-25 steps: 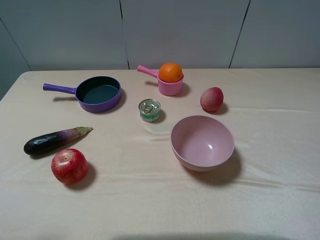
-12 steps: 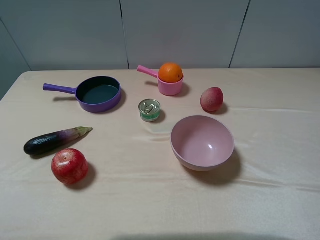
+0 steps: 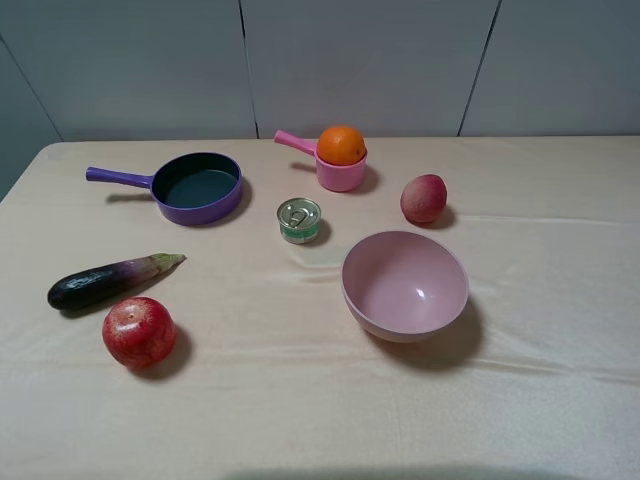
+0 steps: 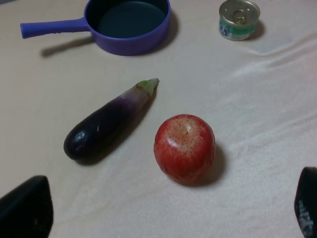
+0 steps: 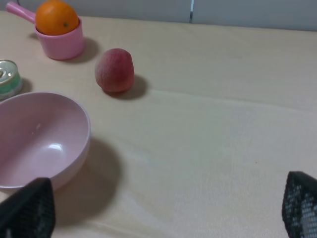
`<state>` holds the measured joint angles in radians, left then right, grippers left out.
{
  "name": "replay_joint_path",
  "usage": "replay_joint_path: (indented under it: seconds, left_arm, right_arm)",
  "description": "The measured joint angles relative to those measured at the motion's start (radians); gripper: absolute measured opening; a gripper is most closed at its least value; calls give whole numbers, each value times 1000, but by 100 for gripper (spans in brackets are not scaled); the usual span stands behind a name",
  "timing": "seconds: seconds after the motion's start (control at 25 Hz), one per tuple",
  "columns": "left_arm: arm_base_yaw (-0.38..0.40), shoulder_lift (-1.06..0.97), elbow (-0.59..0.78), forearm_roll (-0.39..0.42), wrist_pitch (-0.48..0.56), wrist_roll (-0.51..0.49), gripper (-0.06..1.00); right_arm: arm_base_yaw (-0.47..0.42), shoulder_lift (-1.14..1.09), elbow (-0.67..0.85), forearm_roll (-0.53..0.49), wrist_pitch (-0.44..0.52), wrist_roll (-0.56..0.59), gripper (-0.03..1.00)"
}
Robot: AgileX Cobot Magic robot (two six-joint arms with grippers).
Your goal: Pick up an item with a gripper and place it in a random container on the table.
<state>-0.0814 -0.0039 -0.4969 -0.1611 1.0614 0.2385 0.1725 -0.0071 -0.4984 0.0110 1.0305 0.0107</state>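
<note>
The orange fruit (image 3: 341,144) sits in the small pink saucepan-like cup (image 3: 340,172) at the back middle of the beige table (image 3: 560,300); both also show in the right wrist view, the fruit (image 5: 57,17) on the cup (image 5: 62,44). No arm shows in the exterior high view. My left gripper (image 4: 166,210) is open and empty, its fingertips (image 4: 27,210) wide apart above the cloth near the red apple (image 4: 184,148). My right gripper (image 5: 166,210) is open and empty, its fingertips (image 5: 29,210) wide apart near the large pink bowl (image 5: 37,141).
A purple frying pan (image 3: 195,186), a small tin can (image 3: 299,220), a pinkish-red peach (image 3: 424,198), the large pink bowl (image 3: 404,285), an eggplant (image 3: 105,281) and the red apple (image 3: 139,332) lie on the table. Grey wall panels stand behind.
</note>
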Motion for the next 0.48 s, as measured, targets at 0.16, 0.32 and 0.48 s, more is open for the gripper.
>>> replay_joint_path:
  seconds: [0.16, 0.32, 0.48]
  left_arm:
    - [0, 0, 0, 0, 0, -3, 99]
    - [0, 0, 0, 0, 0, -3, 99]
    - [0, 0, 0, 0, 0, -3, 99]
  right_arm:
    - [0, 0, 0, 0, 0, 0, 69]
    - [0, 0, 0, 0, 0, 0, 69]
    - [0, 0, 0, 0, 0, 0, 69]
